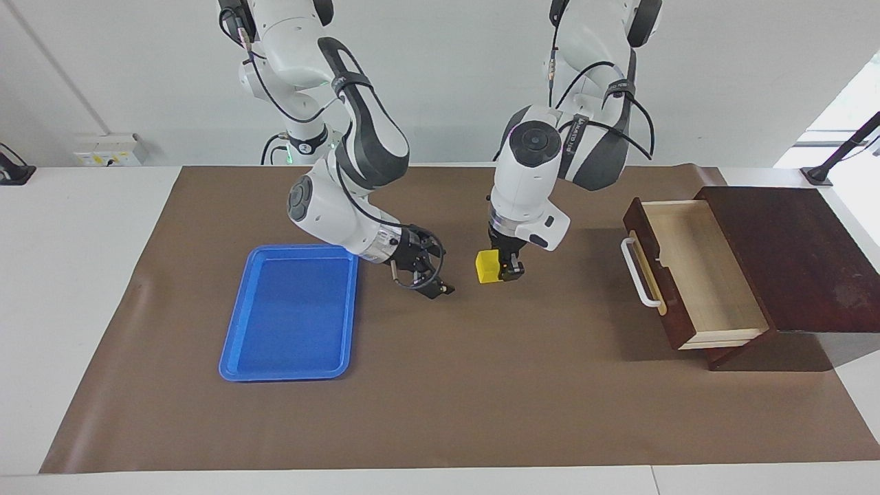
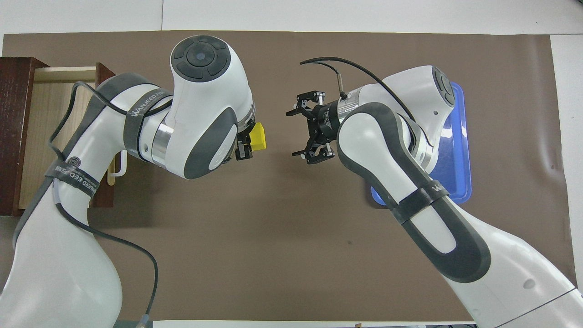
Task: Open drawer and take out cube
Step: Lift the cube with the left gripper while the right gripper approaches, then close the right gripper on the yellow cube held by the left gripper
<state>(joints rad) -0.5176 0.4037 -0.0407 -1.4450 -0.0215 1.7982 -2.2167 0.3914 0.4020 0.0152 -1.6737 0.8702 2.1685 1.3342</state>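
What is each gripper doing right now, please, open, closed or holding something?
Left gripper: closed on the yellow cube, held above the brown mat.
Right gripper: open, empty, pointing toward the cube.

The facing view looks down from high across the table toward 2 arms at 12 o'clock. The overhead view looks steeply down from the robots' end. Both share the brown mat [image 1: 440, 385].
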